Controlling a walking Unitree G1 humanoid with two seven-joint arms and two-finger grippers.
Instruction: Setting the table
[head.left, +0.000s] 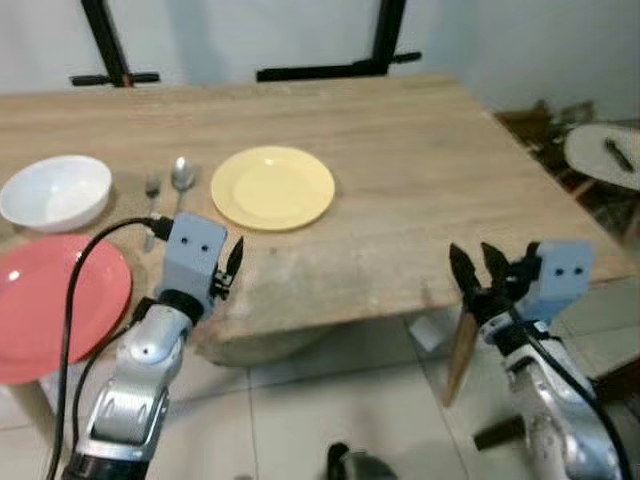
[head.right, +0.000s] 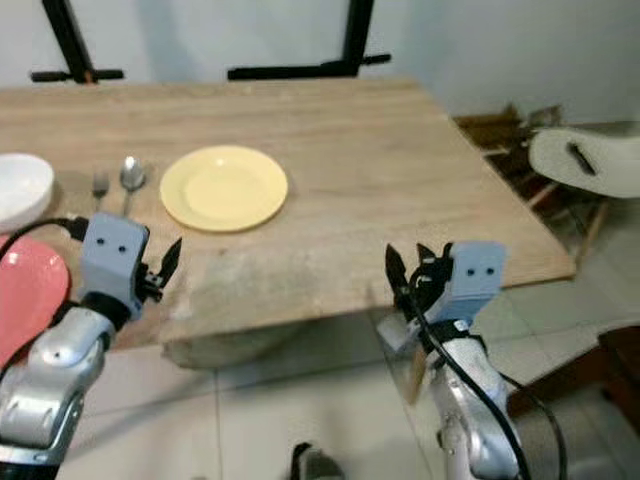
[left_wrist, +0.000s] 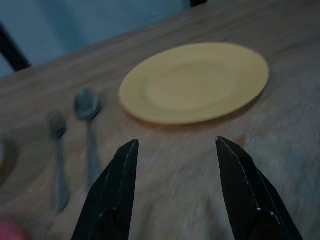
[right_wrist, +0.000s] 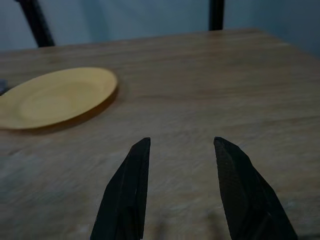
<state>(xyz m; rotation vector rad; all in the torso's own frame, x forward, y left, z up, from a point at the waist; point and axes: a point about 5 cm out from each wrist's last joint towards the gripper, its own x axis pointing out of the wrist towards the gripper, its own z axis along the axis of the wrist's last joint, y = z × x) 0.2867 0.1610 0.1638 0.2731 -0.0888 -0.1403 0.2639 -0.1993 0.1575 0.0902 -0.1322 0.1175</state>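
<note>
Long pale wooden table (head.left: 400, 180): round yellow plate (head.left: 272, 187) set mid-table, small metal spoon (head.left: 181, 175) and fork (head.left: 152, 187) just beside it. Round red plate (head.left: 50, 300) and white bowl (head.left: 56, 192) near the edge, seemingly unplaced, the red plate cut off. Left gripper (head.left: 228, 262), right gripper (head.left: 478, 268): jaws apart, empty.

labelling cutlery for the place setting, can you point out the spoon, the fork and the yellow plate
spoon (head.left: 182, 172), left eye view, on its bowl
fork (head.left: 152, 187), left eye view, on its tines
yellow plate (head.left: 272, 187), left eye view, on its middle
</note>
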